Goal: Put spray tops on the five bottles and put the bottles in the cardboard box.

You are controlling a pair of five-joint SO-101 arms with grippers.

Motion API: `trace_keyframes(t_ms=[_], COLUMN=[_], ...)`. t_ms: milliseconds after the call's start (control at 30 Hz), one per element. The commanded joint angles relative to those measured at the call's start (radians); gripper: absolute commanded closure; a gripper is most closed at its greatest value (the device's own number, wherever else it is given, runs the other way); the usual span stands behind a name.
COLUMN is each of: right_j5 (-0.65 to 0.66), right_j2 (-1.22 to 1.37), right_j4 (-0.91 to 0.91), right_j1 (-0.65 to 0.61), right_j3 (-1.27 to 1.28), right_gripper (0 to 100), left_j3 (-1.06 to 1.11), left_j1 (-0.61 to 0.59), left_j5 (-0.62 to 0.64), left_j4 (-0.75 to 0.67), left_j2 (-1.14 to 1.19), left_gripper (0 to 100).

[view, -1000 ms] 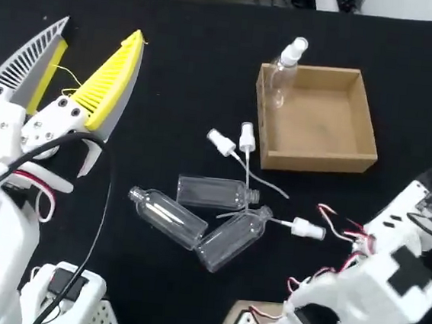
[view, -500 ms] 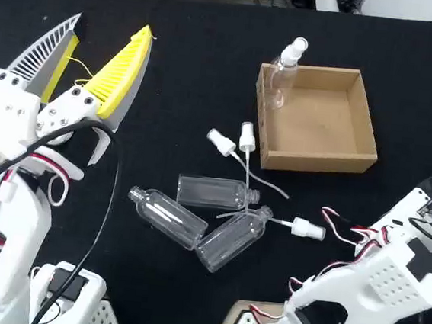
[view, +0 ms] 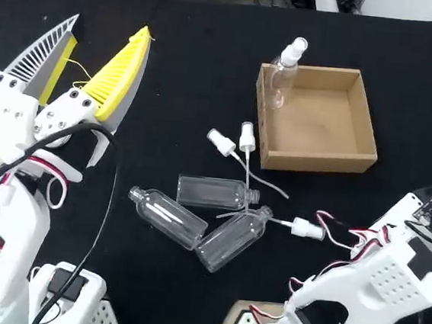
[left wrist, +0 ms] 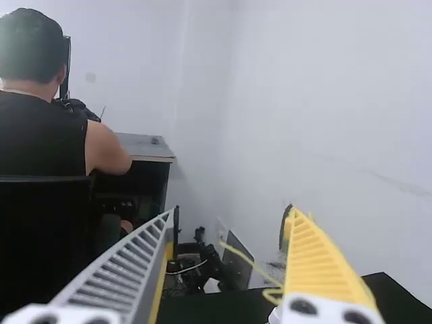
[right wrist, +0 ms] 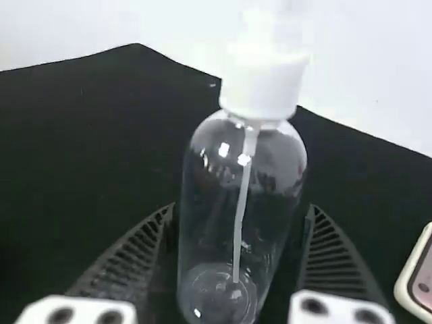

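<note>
Blk table (view: 195,60) w/ bottles (view: 213,192), tops (view: 222,142), box (view: 319,163)

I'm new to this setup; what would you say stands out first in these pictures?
The right gripper has its jaws opening around a clear bottle already fitted with a white spray top. On the table, three uncapped bottles lie in a cluster with loose spray tops near the cardboard box, where one capped bottle stands in a corner.

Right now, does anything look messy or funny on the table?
Yes. Three uncapped bottles lie tipped over in a heap mid-table, with three loose spray tops scattered beside them. The right claw is opening around a capped bottle. Nothing looks broken.
</note>
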Motion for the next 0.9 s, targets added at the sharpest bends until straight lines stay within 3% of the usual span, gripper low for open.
trace_keyframes(t_ms=[0, 167, 533, 867], right_j5=[0.051, 0.072, 0.074, 0.074], right_j2=[-0.004, -0.005, -0.005, -0.058], right_j4=[-0.014, -0.014, -0.249, -0.264], right_j1=[-0.006, -0.006, -0.028, -0.038], right_j3=[-0.004, -0.005, 0.064, 0.105], right_gripper=[74.2, 65.2, 64.9, 64.9], left_j3=[-0.010, -0.010, -0.008, -0.008], left_j1=[-0.004, -0.004, -0.004, -0.004], left_j5=[-0.003, -0.003, 0.002, 0.002], left_j4=[-0.028, -0.028, -0.028, -0.028], left_j2=[0.002, 0.002, 0.002, 0.002], left_gripper=[75, 75, 75, 75])
